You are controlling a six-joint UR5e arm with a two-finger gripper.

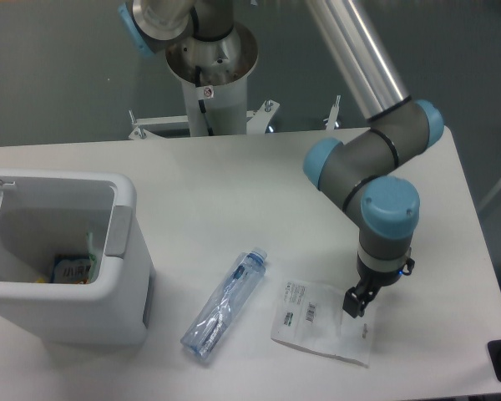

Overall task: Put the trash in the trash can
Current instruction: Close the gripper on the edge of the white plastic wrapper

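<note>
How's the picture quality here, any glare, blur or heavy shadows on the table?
Fixed camera: soft, even light, slightly low-resolution overall. Only faint shadows beside the trash can and under the gripper. The barcode labels on the pouch are too blurry to read. The bottle shows mild highlights, no harsh glare.

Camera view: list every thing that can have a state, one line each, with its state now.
White boxy plastic trash can: lid open, some items already lying inside.
Long clear bluish plastic bottle: lying on its side on the white table, outside the can.
Flat translucent white pouch with barcode labels: lying flat on the table.
Gripper: low over the pouch's right end; cannot tell whether open or shut.
</note>
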